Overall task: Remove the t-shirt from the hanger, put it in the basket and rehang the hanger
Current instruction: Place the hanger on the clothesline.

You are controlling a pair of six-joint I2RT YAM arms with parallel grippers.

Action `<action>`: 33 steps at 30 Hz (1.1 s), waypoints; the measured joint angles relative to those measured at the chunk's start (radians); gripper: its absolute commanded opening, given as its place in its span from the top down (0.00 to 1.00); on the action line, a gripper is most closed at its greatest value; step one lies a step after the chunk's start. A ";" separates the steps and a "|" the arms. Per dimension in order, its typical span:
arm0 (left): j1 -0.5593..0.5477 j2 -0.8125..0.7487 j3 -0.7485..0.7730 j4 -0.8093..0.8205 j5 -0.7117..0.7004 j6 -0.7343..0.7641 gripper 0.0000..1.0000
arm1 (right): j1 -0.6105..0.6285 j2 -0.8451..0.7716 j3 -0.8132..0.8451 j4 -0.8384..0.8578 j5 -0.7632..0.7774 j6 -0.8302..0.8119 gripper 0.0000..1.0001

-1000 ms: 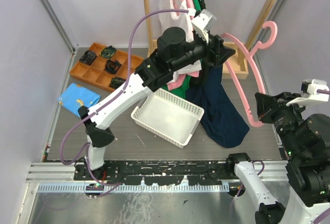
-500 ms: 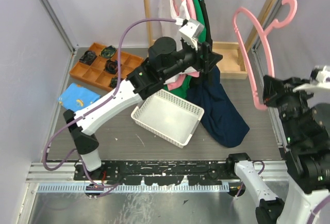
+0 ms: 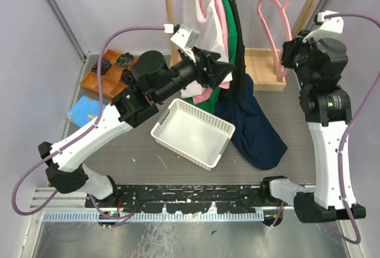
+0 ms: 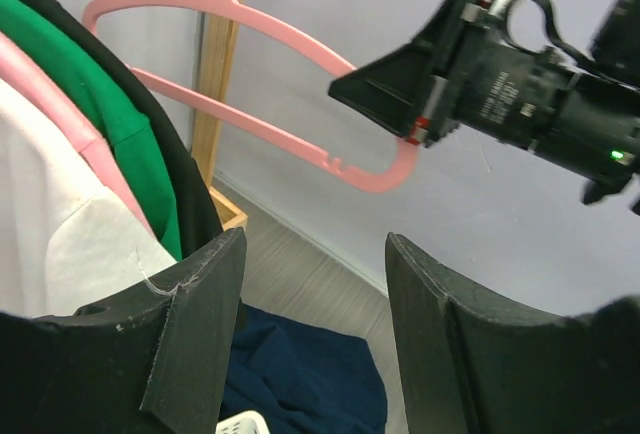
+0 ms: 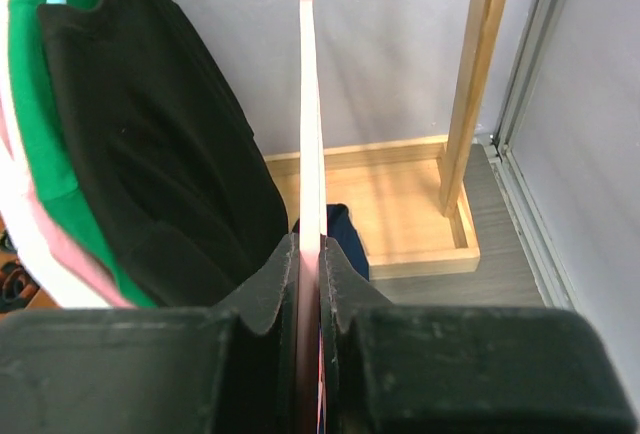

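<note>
The navy t-shirt (image 3: 252, 130) lies crumpled on the table beside the rack base, off the hanger; it also shows in the left wrist view (image 4: 300, 374). The pink hanger (image 3: 281, 9) is bare and held up high near the rack. My right gripper (image 3: 289, 56) is shut on it, with the hanger's thin edge (image 5: 310, 104) pinched between the jaws (image 5: 310, 254). My left gripper (image 3: 217, 71) is open and empty above the shirt, to the left of the hanger (image 4: 370, 182), its jaws (image 4: 315, 284) wide apart.
A white basket (image 3: 193, 133) sits mid-table left of the shirt. White, pink, green and black garments (image 3: 219, 14) hang on the wooden rack, whose base (image 3: 264, 68) is behind the shirt. An orange compartment tray (image 3: 98, 82) and a blue cloth (image 3: 83, 110) lie at left.
My right arm has lifted the bare hanger up and back toward the rack. My left gripper has drawn back to the left, away from the hanger. The navy shirt stays on the table.
</note>
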 measured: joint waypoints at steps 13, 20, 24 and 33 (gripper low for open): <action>-0.001 -0.113 -0.112 -0.040 -0.046 0.014 0.33 | 0.000 0.128 0.050 0.142 -0.009 -0.024 0.99; -0.001 -0.146 -0.136 -0.045 -0.071 0.035 0.32 | 0.000 0.185 0.094 0.167 -0.020 -0.029 0.99; -0.001 -0.148 -0.141 -0.045 -0.079 0.040 0.32 | 0.000 0.221 0.119 0.165 -0.027 -0.031 0.99; -0.001 -0.148 -0.154 -0.047 -0.092 0.051 0.32 | 0.000 0.291 0.213 0.159 -0.030 -0.047 0.99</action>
